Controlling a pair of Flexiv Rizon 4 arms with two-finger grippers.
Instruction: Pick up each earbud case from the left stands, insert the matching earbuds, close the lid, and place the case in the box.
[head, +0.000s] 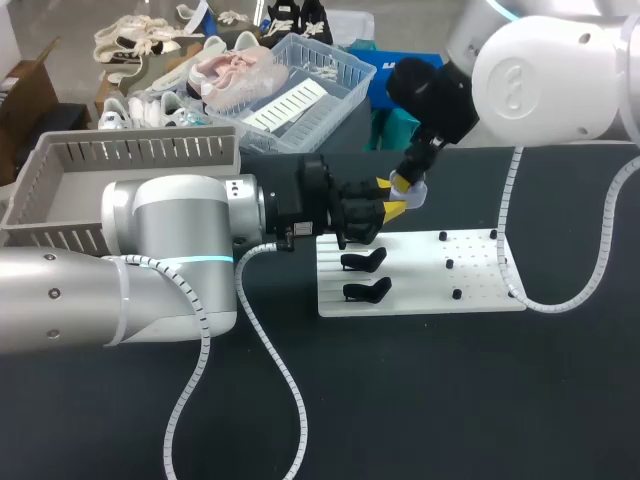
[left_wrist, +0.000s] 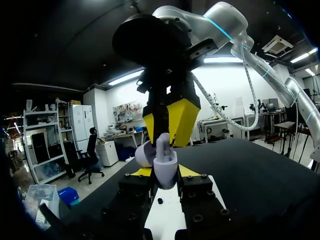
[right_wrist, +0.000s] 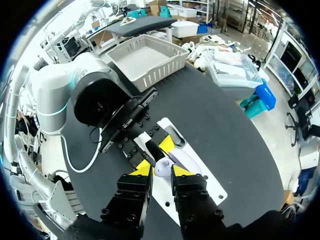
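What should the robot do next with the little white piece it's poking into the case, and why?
Probably press the earbud slightly deeper. The right gripper has opened around its stem, which stands up out of the open earbud case held by the left gripper, so it looks not fully seated.

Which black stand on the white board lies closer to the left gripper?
The rear stand, just below the left gripper in the head view; the front stand sits farther off.

- Head view looks down from behind onto the black tabletop (head: 450, 400).
- Left wrist view faces level, close on the pale lilac rounded earbud case (left_wrist: 164, 162).
- Right wrist view looks steeply down on it.
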